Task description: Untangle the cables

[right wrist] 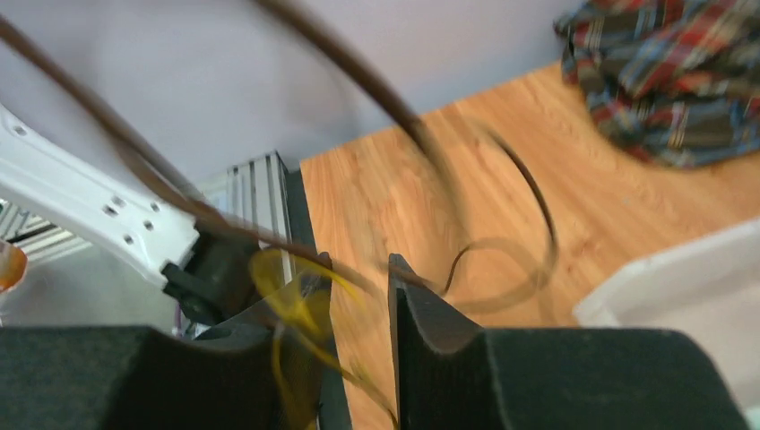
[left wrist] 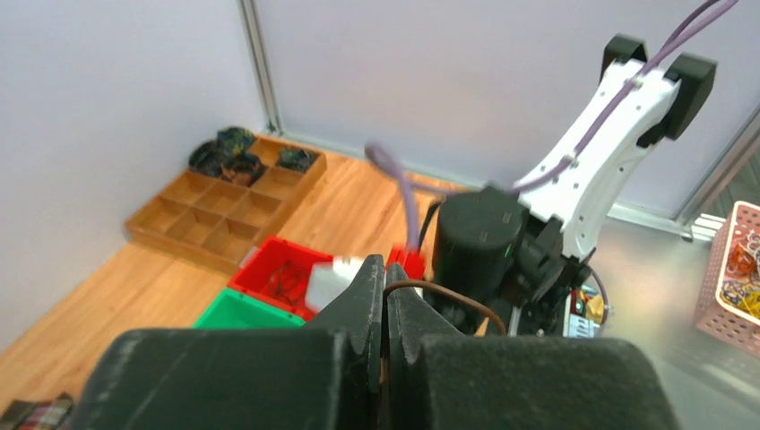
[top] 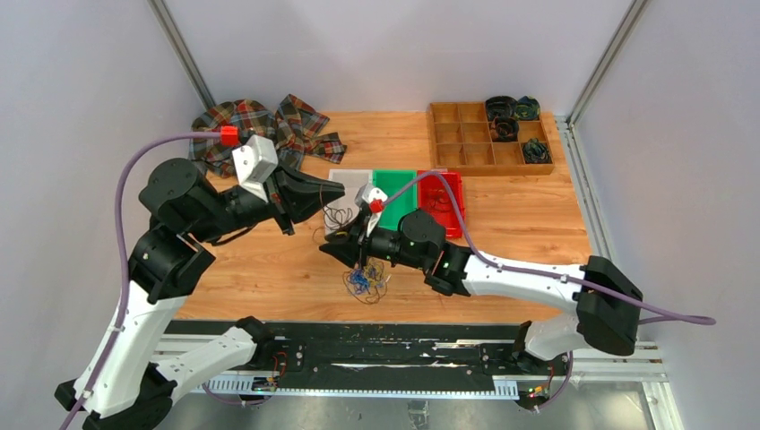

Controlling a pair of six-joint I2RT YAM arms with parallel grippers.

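A small tangle of blue and yellow cables [top: 363, 282] lies on the wooden table near the front edge. My left gripper [top: 339, 190] hovers above the table, shut on a thin brown cable [left wrist: 459, 298] that arcs out of its fingertips; dark loops [top: 335, 218] hang below it. My right gripper [top: 333, 254] points left high above the table. In the right wrist view its jaws [right wrist: 358, 269] stand apart, with a blurred yellow cable [right wrist: 296, 305] draped over the left finger and the brown cable [right wrist: 529, 193] crossing the tips.
White [top: 348, 178], green [top: 395, 184] and red [top: 445, 193] bins sit side by side behind the grippers. A wooden compartment tray [top: 466, 136] with dark coils stands at the back right. A plaid cloth [top: 260, 125] lies at the back left. A pink basket [left wrist: 728, 269] sits beyond the table.
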